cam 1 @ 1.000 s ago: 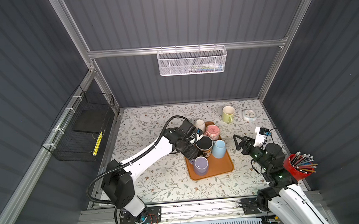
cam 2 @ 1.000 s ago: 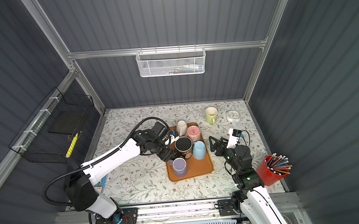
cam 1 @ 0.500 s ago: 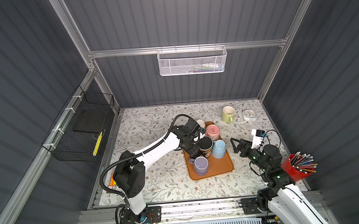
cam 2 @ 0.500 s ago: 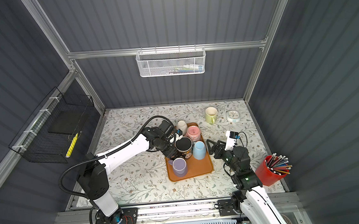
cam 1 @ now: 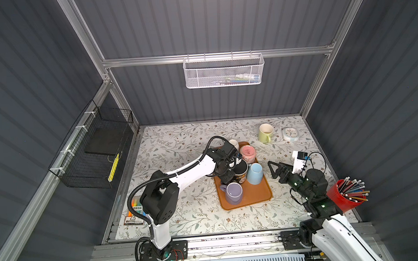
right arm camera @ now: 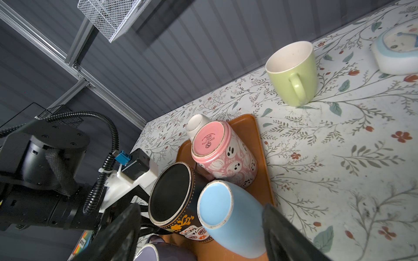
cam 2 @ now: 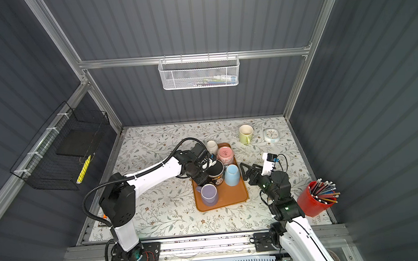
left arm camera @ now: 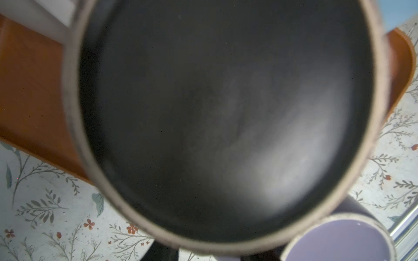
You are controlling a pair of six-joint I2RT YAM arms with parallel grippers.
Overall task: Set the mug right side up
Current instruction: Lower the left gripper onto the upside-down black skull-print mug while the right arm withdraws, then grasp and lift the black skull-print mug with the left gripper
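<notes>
The black mug stands upside down on the orange tray, flat base up. The left tool is pressed against the side of it that faces the left arm. From its wrist camera the dark base of the mug fills nearly the whole view, ringed by a pale unglazed edge. This tool is partly open and closing, but whether it actually has hold of the mug cannot be told: its tips are hidden against the mug's dark wall in both top views.

On the far side of the mug from the left tool, touching or nearly touching it, stands a light blue mug, also base up. Just off the left tool's tip, toward the front of the tray, a purple mug stands base up. A pink mug and a white mug stand base up behind the left tool's wrist.

The right tool hangs beside the tray's edge with its jaws spread wide and nothing between them, pointing at the light blue mug. In its wrist view its two dark fingers frame that mug. Well beyond it, a green mug stands upright on the worktop.
</notes>
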